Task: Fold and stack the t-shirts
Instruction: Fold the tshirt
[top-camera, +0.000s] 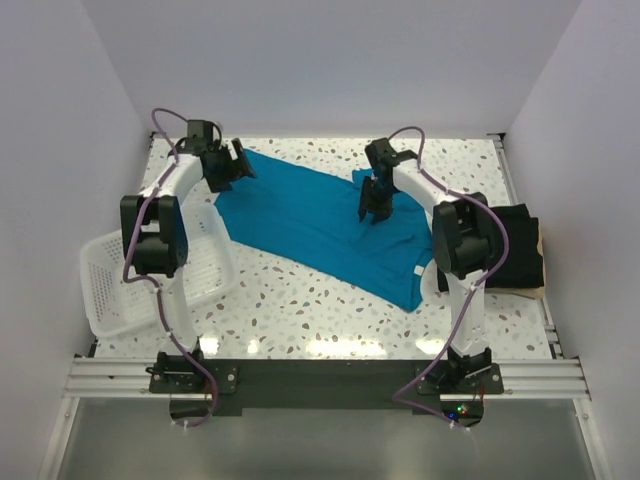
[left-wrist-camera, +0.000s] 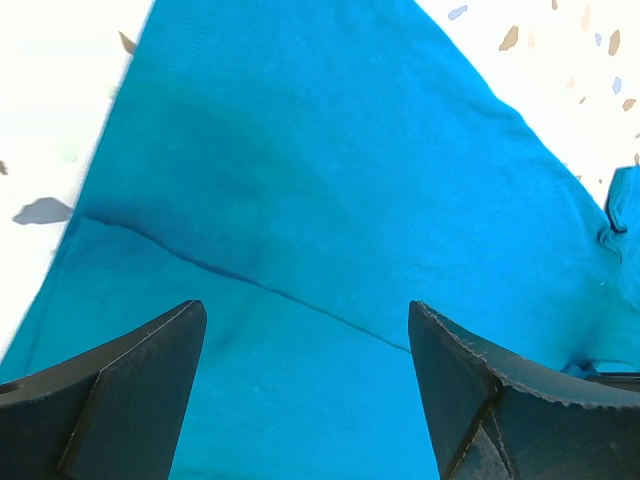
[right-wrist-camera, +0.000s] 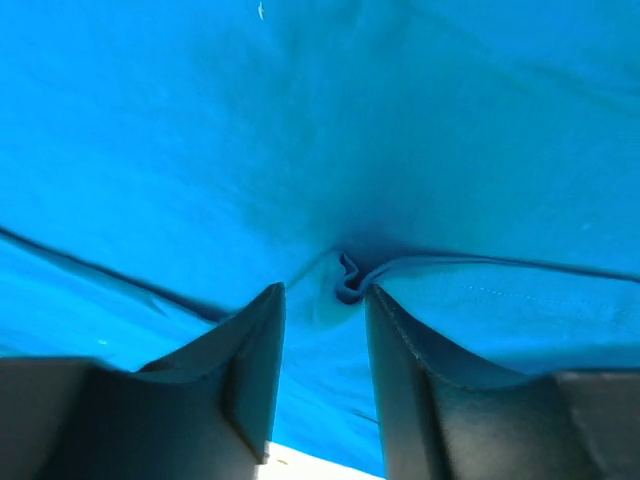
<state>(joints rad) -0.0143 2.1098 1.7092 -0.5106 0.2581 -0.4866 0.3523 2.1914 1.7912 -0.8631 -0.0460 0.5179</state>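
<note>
Two grippers: right gripper (top-camera: 373, 212) is closing on the limp, light teal shirt (top-camera: 310, 222) at two o'clock, left gripper (top-camera: 237, 162) gapes empty; best grabbed by its edges.

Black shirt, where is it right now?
In the top view, the black t-shirt lies in a compact pile at the right edge of the table. It is just right of the spread-out teal t-shirt.

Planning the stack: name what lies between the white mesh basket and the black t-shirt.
The teal t-shirt, spread out, right gripper touching it; top external view.
</note>
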